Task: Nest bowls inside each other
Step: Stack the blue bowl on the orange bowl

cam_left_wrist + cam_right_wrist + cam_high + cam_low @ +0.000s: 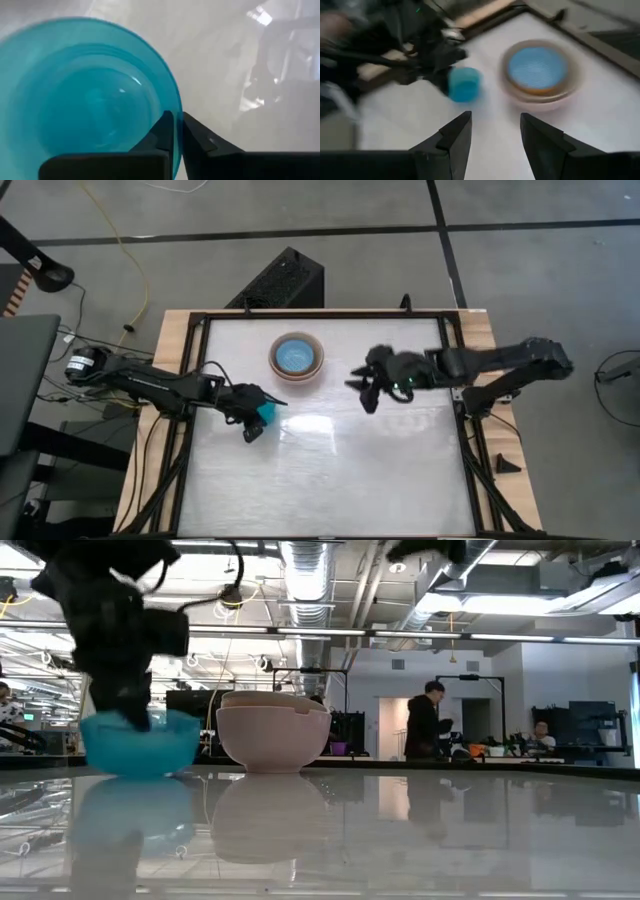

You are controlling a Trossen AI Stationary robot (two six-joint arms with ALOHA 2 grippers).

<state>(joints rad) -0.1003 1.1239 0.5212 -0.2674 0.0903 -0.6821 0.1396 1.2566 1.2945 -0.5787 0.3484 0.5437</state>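
A bright blue bowl (pixel 270 411) sits left of the table's middle, with my left gripper (pixel 258 417) shut on its rim. Behind it, toward the far edge, stands a stack of nested bowls (pixel 297 357). The outermost is a pale pink bowl (pixel 272 740), and another blue bowl (pixel 538 67) lies innermost. My right gripper (pixel 361 390) hovers open above the table, right of the stack, with nothing between its fingers (pixel 456 137). My left gripper pinches the blue bowl's rim (pixel 175 105), one finger inside the bowl and one outside. The fingers (pixel 162 132) slant down at it from the table's left side. The bowl stands upright, its bottom (pixel 140 768) on or just above the table.
A black frame (pixel 452 350) borders the glossy white table top. A black box (pixel 280 280) stands on the floor beyond the far edge. People (pixel 425 720) are in the room far behind the table.
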